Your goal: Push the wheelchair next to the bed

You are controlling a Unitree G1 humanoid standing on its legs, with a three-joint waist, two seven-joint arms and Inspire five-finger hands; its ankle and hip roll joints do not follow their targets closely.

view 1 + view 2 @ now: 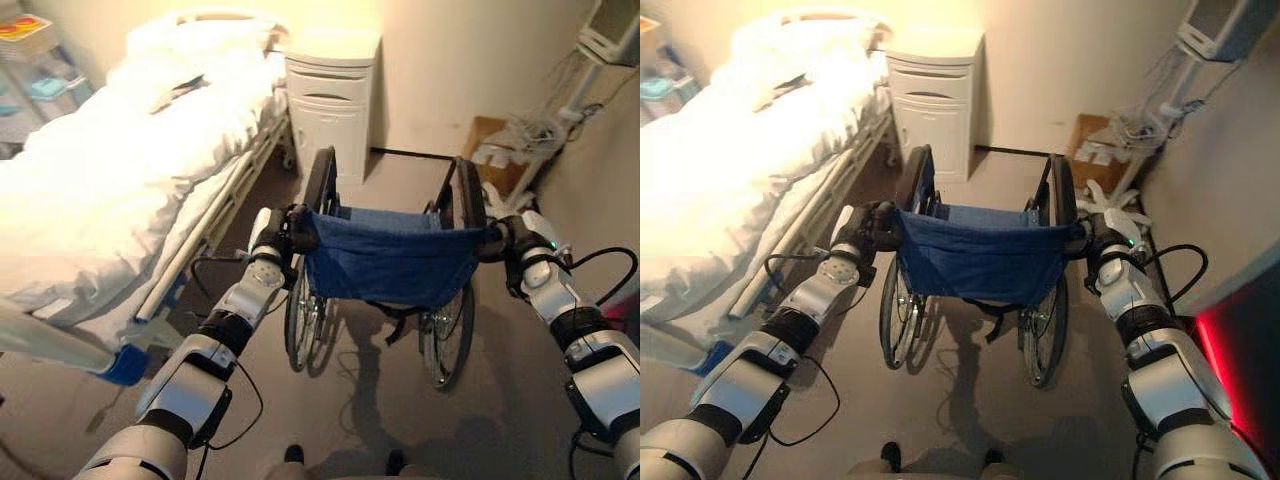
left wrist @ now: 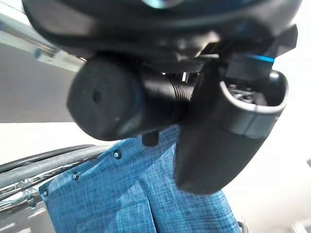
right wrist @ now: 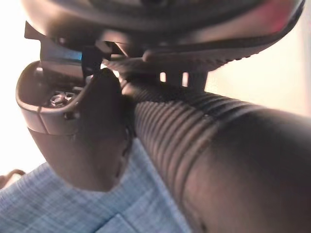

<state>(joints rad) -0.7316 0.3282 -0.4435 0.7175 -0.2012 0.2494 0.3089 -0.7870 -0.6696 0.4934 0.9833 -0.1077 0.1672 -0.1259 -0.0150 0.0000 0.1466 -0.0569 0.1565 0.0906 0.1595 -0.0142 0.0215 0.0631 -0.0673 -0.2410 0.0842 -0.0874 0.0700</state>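
The wheelchair has a blue cloth backrest and black wheels and stands in the middle of the floor, its back towards me. The bed, covered in white bedding, runs along the left, a short gap away from the chair's left wheel. My left hand is shut on the left push handle, with fingers and thumb curled round the black grip. My right hand is shut on the ribbed right push handle. Both wrist views show the blue backrest cloth just past the grips.
A white bedside cabinet stands against the far wall beside the bed's head, straight ahead of the chair. A cardboard box and a white stand with cables crowd the right. The bed's metal side rail faces the chair.
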